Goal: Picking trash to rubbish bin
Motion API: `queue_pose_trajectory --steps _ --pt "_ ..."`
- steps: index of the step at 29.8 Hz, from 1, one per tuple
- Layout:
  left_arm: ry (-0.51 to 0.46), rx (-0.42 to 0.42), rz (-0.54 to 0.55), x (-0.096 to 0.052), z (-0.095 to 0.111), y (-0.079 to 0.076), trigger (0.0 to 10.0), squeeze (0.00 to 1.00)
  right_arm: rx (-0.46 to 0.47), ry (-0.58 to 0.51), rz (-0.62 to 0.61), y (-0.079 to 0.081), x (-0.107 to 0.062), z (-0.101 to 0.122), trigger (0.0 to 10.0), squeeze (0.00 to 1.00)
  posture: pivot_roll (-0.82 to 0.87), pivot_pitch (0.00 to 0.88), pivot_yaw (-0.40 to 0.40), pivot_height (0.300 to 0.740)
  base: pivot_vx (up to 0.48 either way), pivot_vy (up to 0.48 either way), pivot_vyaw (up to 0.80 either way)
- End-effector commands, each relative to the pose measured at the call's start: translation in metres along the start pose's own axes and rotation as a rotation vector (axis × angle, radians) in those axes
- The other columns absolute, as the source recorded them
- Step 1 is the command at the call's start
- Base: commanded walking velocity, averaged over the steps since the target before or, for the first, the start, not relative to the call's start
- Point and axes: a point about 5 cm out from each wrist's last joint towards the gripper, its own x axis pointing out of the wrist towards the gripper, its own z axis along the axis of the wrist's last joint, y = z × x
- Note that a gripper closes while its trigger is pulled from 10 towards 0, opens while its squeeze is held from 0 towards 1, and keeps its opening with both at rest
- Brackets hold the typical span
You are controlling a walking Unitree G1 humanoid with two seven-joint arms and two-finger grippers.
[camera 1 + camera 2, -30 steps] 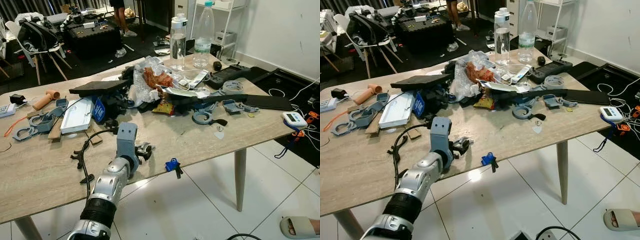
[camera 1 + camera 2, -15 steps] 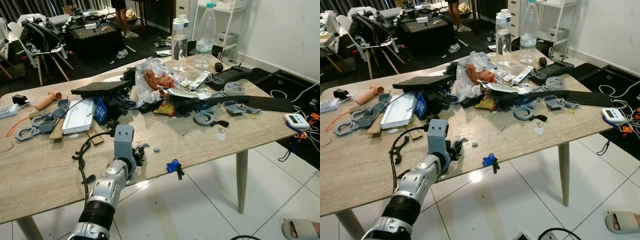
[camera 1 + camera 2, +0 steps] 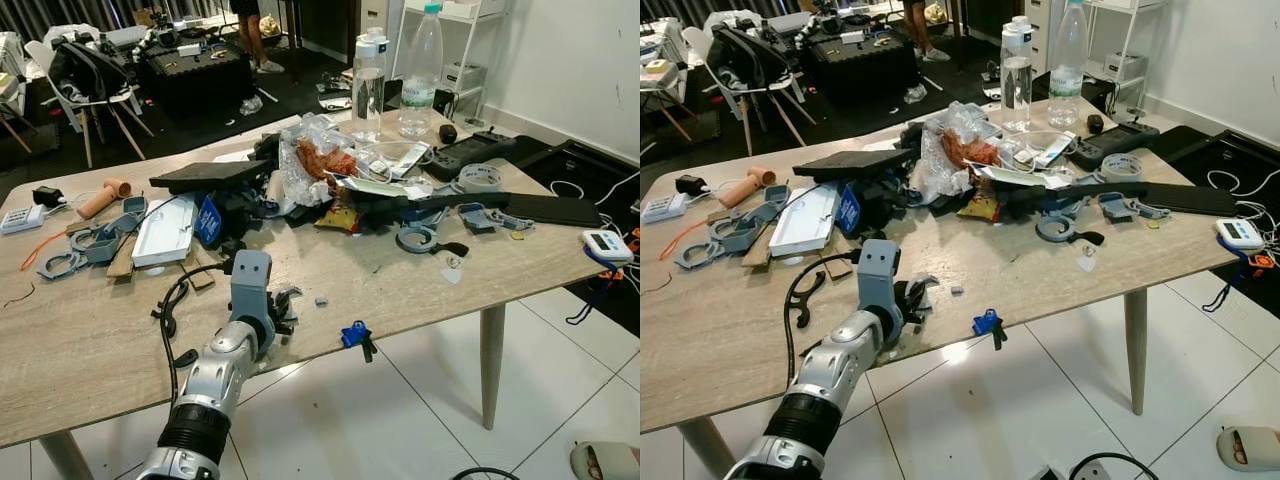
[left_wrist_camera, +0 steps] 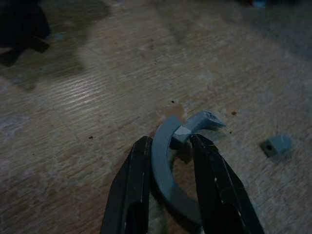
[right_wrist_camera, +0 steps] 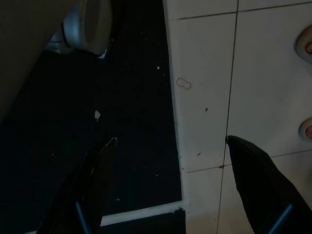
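Observation:
My left gripper (image 3: 281, 304) rests low over the wooden table (image 3: 90, 350) near its front edge, shut on a curved grey plastic piece (image 4: 165, 163) that lies between its black fingers (image 4: 138, 187). A small grey block (image 4: 277, 145) lies on the table just beside it. Farther back is a heap of trash: a crumpled clear bag with red-orange scraps (image 3: 315, 160) and a yellow snack wrapper (image 3: 340, 218). My right gripper (image 5: 170, 140) hangs open over the tiled floor beside a dark mat.
Two water bottles (image 3: 367, 75) stand at the table's far side. Grey clamps (image 3: 85, 248), a white tray (image 3: 165, 228), a black cable (image 3: 168, 308) and a tape roll (image 3: 478, 177) clutter the top. A blue clip (image 3: 353, 335) sits at the front edge. A slippered foot (image 3: 605, 460) is at lower right.
A small grey block now lies on the table by the left gripper; it was not there a second ago. The gripper stays shut on the grey piece. The head camera shifted slightly.

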Motion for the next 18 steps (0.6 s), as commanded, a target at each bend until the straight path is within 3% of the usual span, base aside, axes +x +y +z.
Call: queue_pose_trajectory --steps 1,4,5,6,10,18 --pt "-0.006 -0.116 -0.079 -0.002 -0.009 -0.008 0.0 0.00 0.000 0.000 0.006 0.004 0.000 0.001 10.0 0.00 -0.10 0.034 0.061 0.740 0.000 0.000 0.00" --pt "-0.215 -0.233 -0.300 -0.010 0.026 -0.031 0.0 0.00 -0.001 0.000 0.005 0.003 0.000 0.001 10.0 0.00 -0.10 0.035 0.061 0.740 0.000 0.000 0.00" --pt "-0.215 -0.233 -0.300 -0.010 0.026 -0.031 0.0 0.00 -0.001 0.000 0.005 0.003 0.000 0.001 10.0 0.00 -0.10 0.035 0.061 0.740 0.000 0.000 0.00" --pt "-0.282 -0.306 -0.372 -0.015 0.038 -0.036 0.0 0.00 -0.001 0.000 0.004 0.003 0.000 0.001 10.0 0.00 -0.10 0.034 0.062 0.740 0.000 0.000 0.00" --pt "-0.344 -0.397 -0.440 -0.020 0.049 -0.040 0.0 0.00 0.000 -0.001 0.004 0.003 0.000 0.001 10.0 0.00 -0.10 0.032 0.061 0.740 0.000 0.000 0.00" --pt "-0.375 -0.428 -0.468 -0.023 0.051 -0.039 0.0 0.00 -0.001 -0.003 0.004 0.004 0.000 0.003 10.0 0.00 -0.10 0.033 0.060 0.740 0.000 0.000 0.00"
